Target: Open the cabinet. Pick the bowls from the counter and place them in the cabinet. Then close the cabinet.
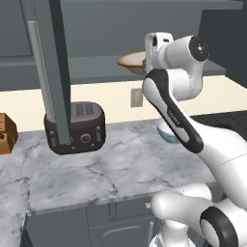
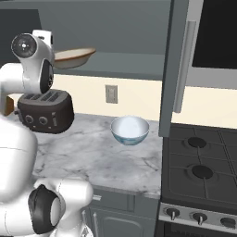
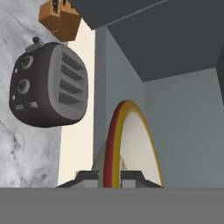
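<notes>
The hand (image 3: 111, 177) was clamped on the rim of the cream bowl (image 3: 131, 144), one finger on each side of its tan-brown edge. In the base views that bowl (image 2: 74, 56) sat at the level of the grey shelf (image 1: 96, 62) inside the cabinet (image 2: 120, 28), beside the white wrist. Both cabinet doors stood swung out, the left door (image 1: 53, 72) with its silver bar handle (image 1: 41, 72) to the hand's left and the right door (image 2: 173, 69) to its right. Below the hand, the white bowl with blue pattern (image 2: 130, 130) rested on the marble table (image 2: 102, 157), apart from the dark toaster (image 1: 77, 126) standing further left. A brown box (image 1: 6, 134) sat beyond the toaster, and a stove (image 2: 203, 166) lay to the right, past the table's end
</notes>
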